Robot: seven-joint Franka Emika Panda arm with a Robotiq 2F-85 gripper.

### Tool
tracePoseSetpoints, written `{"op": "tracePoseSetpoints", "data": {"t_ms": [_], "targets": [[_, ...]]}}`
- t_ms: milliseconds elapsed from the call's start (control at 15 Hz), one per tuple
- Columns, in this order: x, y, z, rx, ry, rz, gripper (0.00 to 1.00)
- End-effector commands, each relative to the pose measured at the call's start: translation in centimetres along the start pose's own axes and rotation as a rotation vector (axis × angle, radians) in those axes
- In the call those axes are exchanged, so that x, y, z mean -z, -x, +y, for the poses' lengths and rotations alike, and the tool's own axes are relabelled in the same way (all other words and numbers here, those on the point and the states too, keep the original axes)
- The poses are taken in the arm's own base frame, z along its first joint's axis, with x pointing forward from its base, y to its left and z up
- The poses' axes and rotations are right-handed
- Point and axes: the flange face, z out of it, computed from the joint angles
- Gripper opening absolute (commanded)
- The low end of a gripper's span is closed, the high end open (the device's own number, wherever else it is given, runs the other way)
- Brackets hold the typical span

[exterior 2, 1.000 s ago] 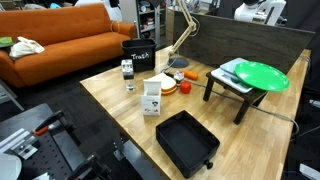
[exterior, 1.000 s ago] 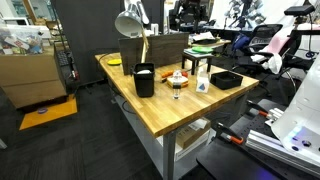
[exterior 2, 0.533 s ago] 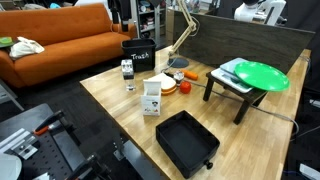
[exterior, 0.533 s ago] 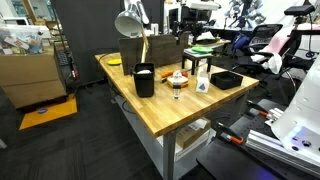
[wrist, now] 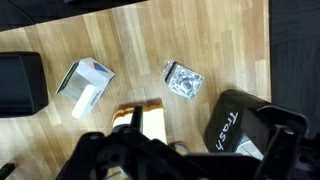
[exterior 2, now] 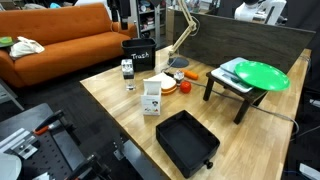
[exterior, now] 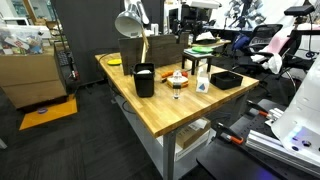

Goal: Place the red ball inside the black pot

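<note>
The tiny red ball lies on the wooden table beside an orange-and-white item. I cannot make it out in the wrist view. The black pot, low and squarish, sits near the table edge in both exterior views and at the left edge of the wrist view. My gripper hangs high above the table, over the orange-and-white item and the trash cylinder. Its dark fingers are spread wide and hold nothing.
A tall black cylinder marked "Trash" stands on the table, with a white box, a small clear stand, a desk lamp and a raised stand with a green disc.
The arm at the top of an exterior view shifted slightly. Nothing on the table has moved.
</note>
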Motion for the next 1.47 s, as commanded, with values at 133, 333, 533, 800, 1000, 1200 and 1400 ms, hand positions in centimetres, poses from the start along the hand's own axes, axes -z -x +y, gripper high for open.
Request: {"op": "tracePoseSetpoints", "data": {"t_ms": [133, 333, 533, 800, 1000, 1200, 1400], "targets": [[-1.9, -1.9, 1.4, -0.050, 0.004, -0.022, 1.00], [-2.9, -4.7, 3.3, -0.076, 0.016, -0.019, 1.00], [-3.7, -7.6, 5.0, -0.123, 0.020, -0.028, 1.00], [-4.6, -8.3, 5.8, -0.138, 0.017, -0.025, 1.00], [-4.5, -8.2, 5.5, -0.133, 0.016, -0.024, 1.00], [-4.5, -8.2, 5.6, -0.133, 0.016, -0.024, 1.00], [-4.5, -8.2, 5.6, -0.133, 0.016, -0.024, 1.00]]}}
